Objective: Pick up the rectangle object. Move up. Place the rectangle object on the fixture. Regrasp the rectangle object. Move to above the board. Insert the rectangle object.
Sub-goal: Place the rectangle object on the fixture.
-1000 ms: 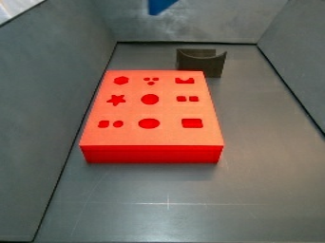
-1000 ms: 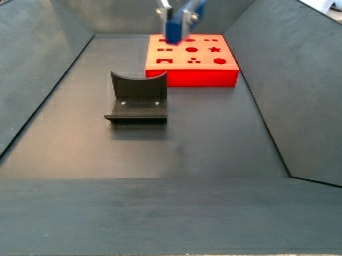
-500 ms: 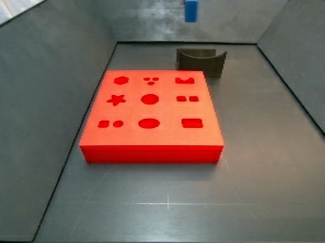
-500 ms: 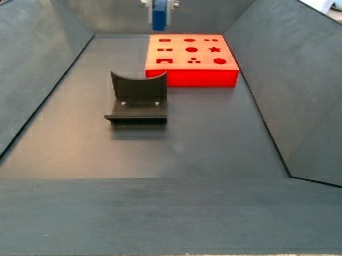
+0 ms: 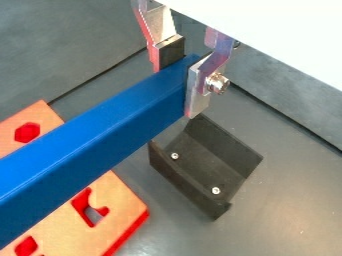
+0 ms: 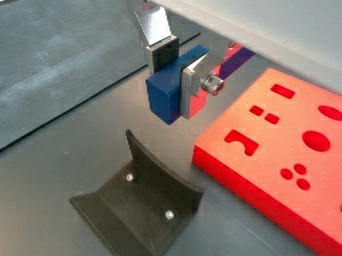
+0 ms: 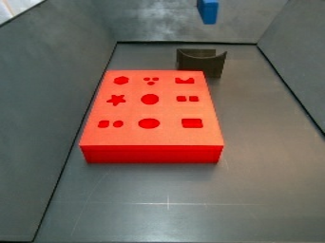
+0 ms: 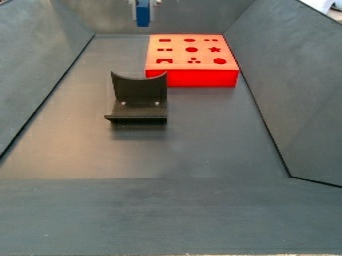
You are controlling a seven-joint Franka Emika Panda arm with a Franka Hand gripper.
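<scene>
Clamped between two flat silver fingers point(image 5: 203, 78), the gripper point(image 5: 186, 62) grips one blue rectangle object point(image 5: 80, 130) near one end, high above the floor; the same grasp shows in both wrist views, with the gripper point(image 6: 179, 67) closed on the rectangle object point(image 6: 168, 88). In both side views only the bar's lower end shows at the upper edge of the picture, the rectangle object point(image 7: 207, 10) hanging in the air over the far end of the enclosure and again the rectangle object point(image 8: 140, 12) well above the floor, touching nothing below it.

One fixture point(image 7: 202, 61), a dark L-shaped bracket on a base plate, stands on the floor at the far end, just beyond the board's right corner. One board point(image 7: 151, 114), bright red-orange, lies flat in the middle. Its top carries about a dozen cut-outs, among them one star, several circles and some rectangles; the smallest are too fine to count surely.

Dark grey floor point(image 8: 174, 170) runs smooth and bare between sloping grey walls point(image 8: 34, 85) on either side.
</scene>
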